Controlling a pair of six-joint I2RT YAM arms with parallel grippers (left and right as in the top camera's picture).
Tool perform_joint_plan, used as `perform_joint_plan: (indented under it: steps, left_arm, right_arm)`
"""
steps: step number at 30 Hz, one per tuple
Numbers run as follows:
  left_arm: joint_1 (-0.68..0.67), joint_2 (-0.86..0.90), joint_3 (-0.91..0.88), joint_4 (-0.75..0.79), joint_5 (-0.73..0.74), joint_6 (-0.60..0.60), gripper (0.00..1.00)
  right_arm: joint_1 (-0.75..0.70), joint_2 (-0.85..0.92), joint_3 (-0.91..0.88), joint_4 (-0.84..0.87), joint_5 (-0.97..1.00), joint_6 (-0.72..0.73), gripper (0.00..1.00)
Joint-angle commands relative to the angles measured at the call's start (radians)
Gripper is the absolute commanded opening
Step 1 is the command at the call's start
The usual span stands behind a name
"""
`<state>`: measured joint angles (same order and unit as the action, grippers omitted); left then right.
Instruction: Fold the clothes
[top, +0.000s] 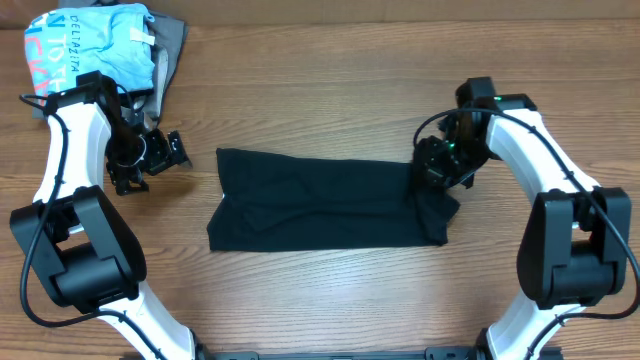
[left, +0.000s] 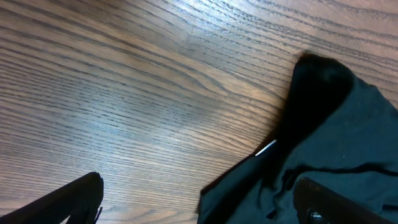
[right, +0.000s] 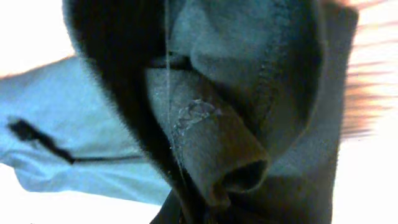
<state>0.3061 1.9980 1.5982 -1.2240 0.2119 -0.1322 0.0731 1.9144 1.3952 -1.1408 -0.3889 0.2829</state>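
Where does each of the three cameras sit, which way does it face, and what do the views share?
Overhead: above the table, facing straight down; black T-shirt, both arms, the open left end effector, the right end effector on the shirt's right end.
Left wrist: on the left arm, facing down at wood and the shirt's edge; own fingers at the bottom.
Right wrist: pressed against bunched black fabric; fingers hidden.
All share the shirt.

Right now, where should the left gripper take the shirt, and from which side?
I'd pinch the left-end corner nearest it, coming in from the left. The shirt lies flat as a long strip, the right gripper is shut on the other end, and the open left gripper hangs just off that corner.
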Motion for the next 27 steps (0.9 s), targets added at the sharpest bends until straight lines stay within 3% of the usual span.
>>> perform_joint_plan:
  steps: [1, 11, 27]
  left_arm:
    - [-0.006, 0.010, 0.019, -0.003, -0.002, -0.003, 1.00]
    - [-0.006, 0.010, 0.019, -0.004, -0.002, -0.003, 1.00]
    - [-0.006, 0.010, 0.019, -0.004, -0.002, -0.002, 1.00]
  right_arm:
    - [0.013, -0.042, 0.069, -0.042, -0.032, -0.009, 0.04]
    - [0.073, -0.054, 0.114, -0.061, -0.050, 0.000, 0.04]
    - [0.325, -0.053, 0.039, 0.174, 0.014, 0.255, 0.04]
